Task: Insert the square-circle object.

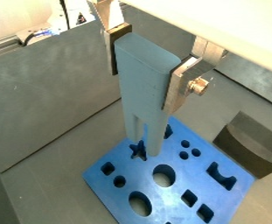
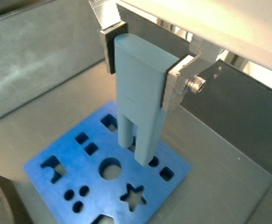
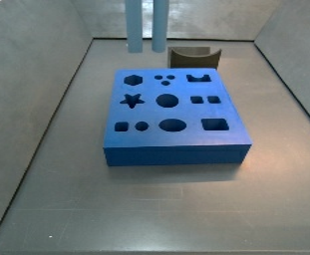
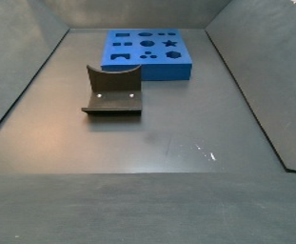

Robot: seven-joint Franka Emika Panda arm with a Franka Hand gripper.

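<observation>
Gripper [image 1: 144, 72] over blue board [image 3: 170, 149], clenched on pale two-pronged piece [image 3: 142, 22]. Dark fixture [image 3: 193, 55] on floor beyond board, upper centre of side view, right of prongs, ungrasped.

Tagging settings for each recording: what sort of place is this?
Probably a lab test cell: grey walled enclosure, blue board with shaped holes, gripper above it clamping a pale two-pronged piece.

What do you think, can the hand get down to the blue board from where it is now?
Probably yes. The hand, shut on the pale blue two-pronged piece, hangs above the blue board with nothing between; the fixture stands off to the side.
</observation>
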